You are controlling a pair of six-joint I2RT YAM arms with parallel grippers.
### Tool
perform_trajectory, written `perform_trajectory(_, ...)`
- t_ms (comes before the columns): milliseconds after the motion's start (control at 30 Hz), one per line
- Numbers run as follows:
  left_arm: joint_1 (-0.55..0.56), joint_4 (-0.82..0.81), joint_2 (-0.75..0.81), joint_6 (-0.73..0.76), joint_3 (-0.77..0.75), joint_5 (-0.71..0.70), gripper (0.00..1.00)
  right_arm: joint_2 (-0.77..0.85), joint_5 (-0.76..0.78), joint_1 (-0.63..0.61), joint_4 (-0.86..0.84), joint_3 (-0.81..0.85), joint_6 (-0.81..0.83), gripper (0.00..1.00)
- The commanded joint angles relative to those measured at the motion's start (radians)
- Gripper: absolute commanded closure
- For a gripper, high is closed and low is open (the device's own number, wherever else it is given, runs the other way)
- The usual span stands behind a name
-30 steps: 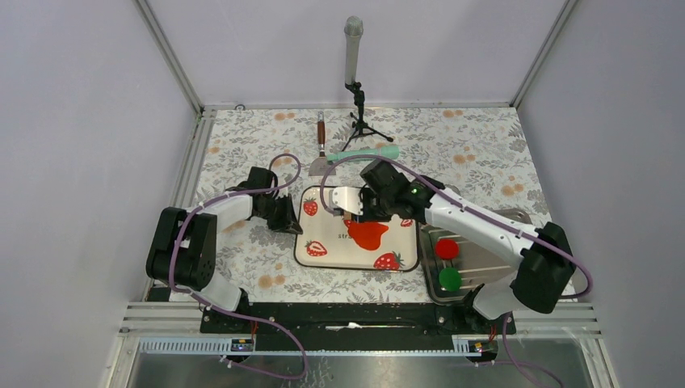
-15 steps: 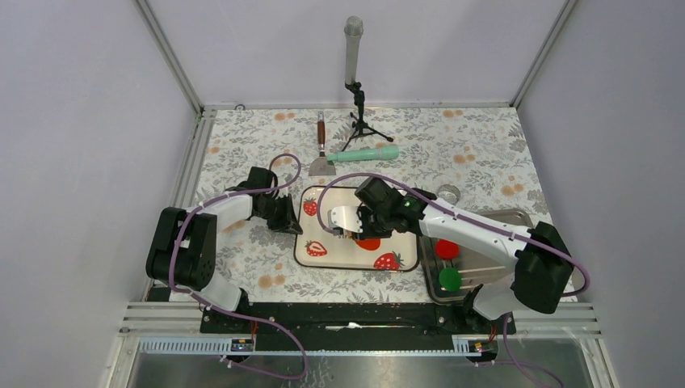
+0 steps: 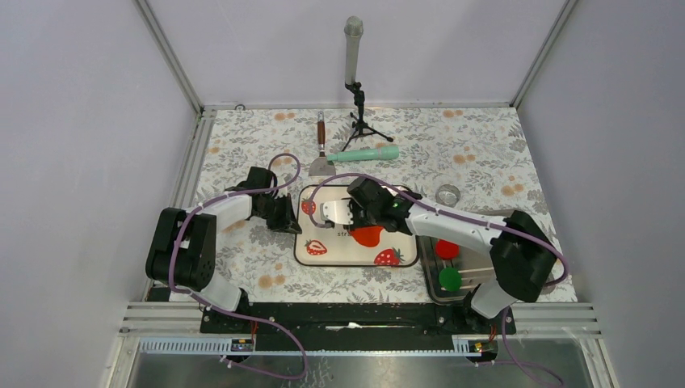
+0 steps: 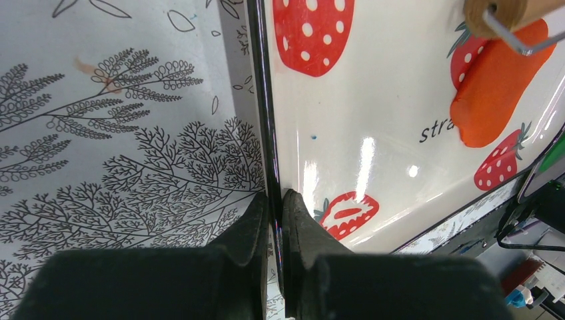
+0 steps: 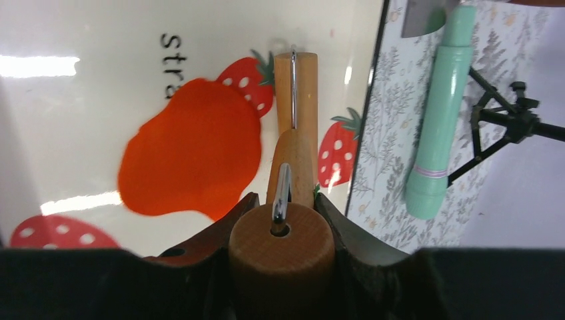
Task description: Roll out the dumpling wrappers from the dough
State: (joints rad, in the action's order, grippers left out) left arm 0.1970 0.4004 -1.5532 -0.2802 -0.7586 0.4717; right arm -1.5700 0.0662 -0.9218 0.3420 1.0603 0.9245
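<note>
The dough (image 5: 190, 157) is a flat, irregular orange-red sheet on the strawberry-print board (image 3: 355, 260). My right gripper (image 5: 283, 207) is shut on the round wooden handle (image 5: 281, 243) of a small roller. The roller's wooden head (image 5: 304, 87) lies on the board just beside the dough's edge. From above, my right gripper (image 3: 355, 214) stands over the dough (image 3: 367, 235). My left gripper (image 4: 274, 200) is shut on the board's left edge (image 4: 263, 120), one finger on each side. No dumpling wrappers are in view.
A metal tray (image 3: 485, 267) at the right holds a crimson disc (image 3: 447, 248) and a green disc (image 3: 450, 279). A metal ring cutter (image 3: 447, 195) lies behind it. A mint-green rolling pin (image 3: 363, 153), a scraper (image 3: 322, 153) and a microphone stand (image 3: 353, 65) are behind the board.
My right arm has moved lower over the board with the roller. The left arm has not moved.
</note>
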Motion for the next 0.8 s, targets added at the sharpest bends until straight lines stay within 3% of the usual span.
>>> perform_trajectory(0,0.009,0.019,0.004,0.059,0.019,-0.019,1.00,-0.093,-0.091,0.012,0.080,-0.034,-0.039,1.00)
perform_trajectory(167,0.009,0.017,0.016,0.050,0.023,-0.047,1.00,-0.046,-0.074,0.037,0.107,0.119,-0.108,1.00)
perform_trajectory(367,0.009,0.016,0.016,0.043,0.024,-0.057,1.00,0.053,-0.195,0.111,0.214,0.288,-0.402,1.00)
perform_trajectory(533,0.009,0.007,0.024,0.037,0.032,-0.065,1.00,0.062,-0.448,0.260,0.325,0.310,-0.705,1.00)
perform_trajectory(633,0.009,0.004,0.021,0.035,0.032,-0.066,1.00,0.016,-0.580,0.330,0.355,0.269,-0.804,1.00)
perform_trajectory(767,0.009,0.006,0.021,0.036,0.031,-0.065,1.00,-0.016,-0.643,0.379,0.304,0.230,-0.879,1.00)
